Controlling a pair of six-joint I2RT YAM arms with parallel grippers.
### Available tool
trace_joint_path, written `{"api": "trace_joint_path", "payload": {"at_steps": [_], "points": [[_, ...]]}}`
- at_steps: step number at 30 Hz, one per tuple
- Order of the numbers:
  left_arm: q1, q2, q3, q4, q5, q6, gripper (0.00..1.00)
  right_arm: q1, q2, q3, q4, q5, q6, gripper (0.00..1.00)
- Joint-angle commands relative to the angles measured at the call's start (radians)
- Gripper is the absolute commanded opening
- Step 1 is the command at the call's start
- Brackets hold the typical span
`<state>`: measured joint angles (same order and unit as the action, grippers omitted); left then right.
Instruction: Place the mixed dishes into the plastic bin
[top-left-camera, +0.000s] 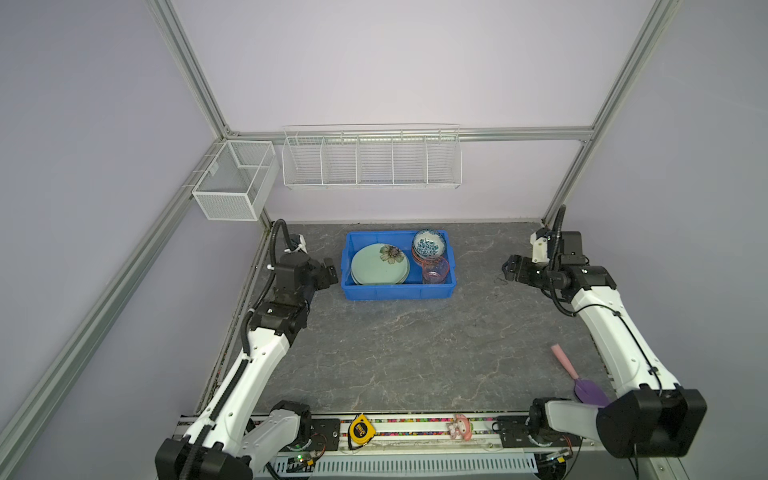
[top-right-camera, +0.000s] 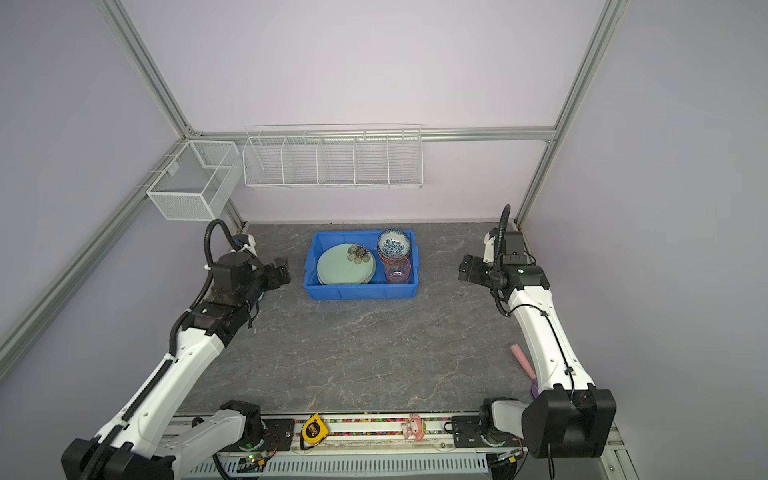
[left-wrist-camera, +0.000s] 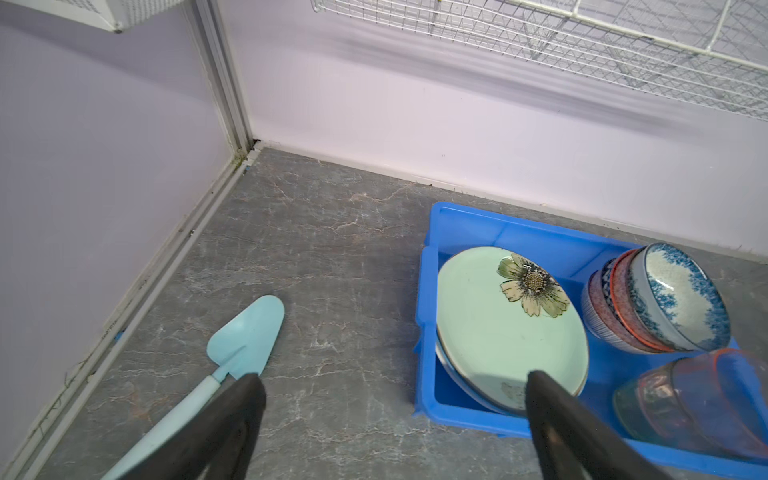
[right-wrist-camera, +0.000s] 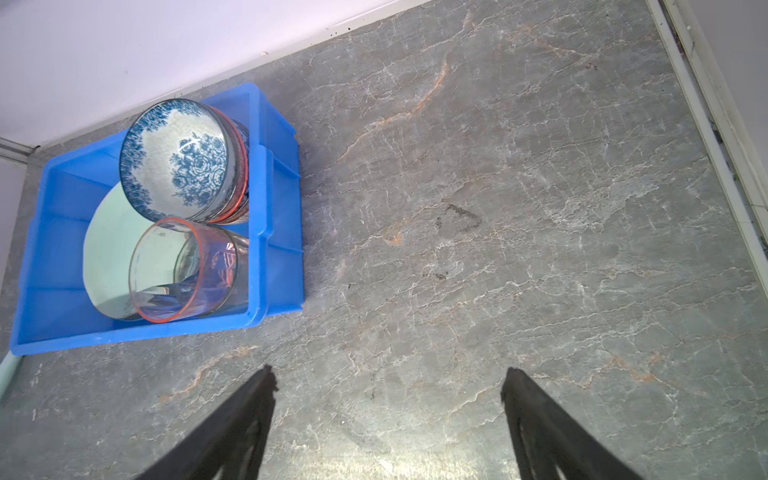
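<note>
The blue bin (top-left-camera: 397, 293) sits on the grey table (top-left-camera: 395, 357) near the back wall, and the dishes lie inside it. A pale green plate (top-left-camera: 374, 269) with a flower tops a stack of plates on the bin's left side. A nest of patterned bowls (top-left-camera: 429, 245) leans in the back right corner, the blue-and-white one on top. A pink cup (top-left-camera: 435, 271) is in the front right corner, just beside the bowls (the right wrist view shows what looks like another see-through cup nested inside it). The left gripper (top-left-camera: 330, 272) hovers just beside the bin's left wall, its jaws spread wide with nothing between them. The right gripper (top-left-camera: 510, 269) hangs well apart from the bin on the right, over bare table, its jaws also spread wide and empty. In the left wrist view a teal scoop (left-wrist-camera: 245, 336) lies on the table next to that gripper. A purple scoop (top-left-camera: 587, 390) with a pink handle lies near the right arm at the front right. A yellow tape measure (top-left-camera: 360, 430) and a small pink toy (top-left-camera: 459, 428) rest on the front rail. A long wire basket (top-left-camera: 372, 160) hangs on the back wall, and a mesh basket (top-left-camera: 235, 178) is in the left corner.
</note>
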<state>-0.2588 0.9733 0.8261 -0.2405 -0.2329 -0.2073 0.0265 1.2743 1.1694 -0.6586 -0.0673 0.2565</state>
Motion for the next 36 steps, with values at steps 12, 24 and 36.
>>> {"api": "trace_joint_path", "payload": {"at_steps": [12,24,36], "points": [[0.009,-0.055,-0.586,0.864,-0.161,0.261,0.99,-0.008,0.021,-0.201,0.437,-0.063,-0.179,0.88],[0.033,0.288,-0.579,1.144,-0.204,0.281,0.99,-0.009,-0.005,-0.417,0.706,0.069,-0.186,0.88],[0.149,0.530,-0.559,1.318,-0.021,0.235,0.99,-0.011,0.083,-0.548,0.958,0.172,-0.233,0.88]]}}
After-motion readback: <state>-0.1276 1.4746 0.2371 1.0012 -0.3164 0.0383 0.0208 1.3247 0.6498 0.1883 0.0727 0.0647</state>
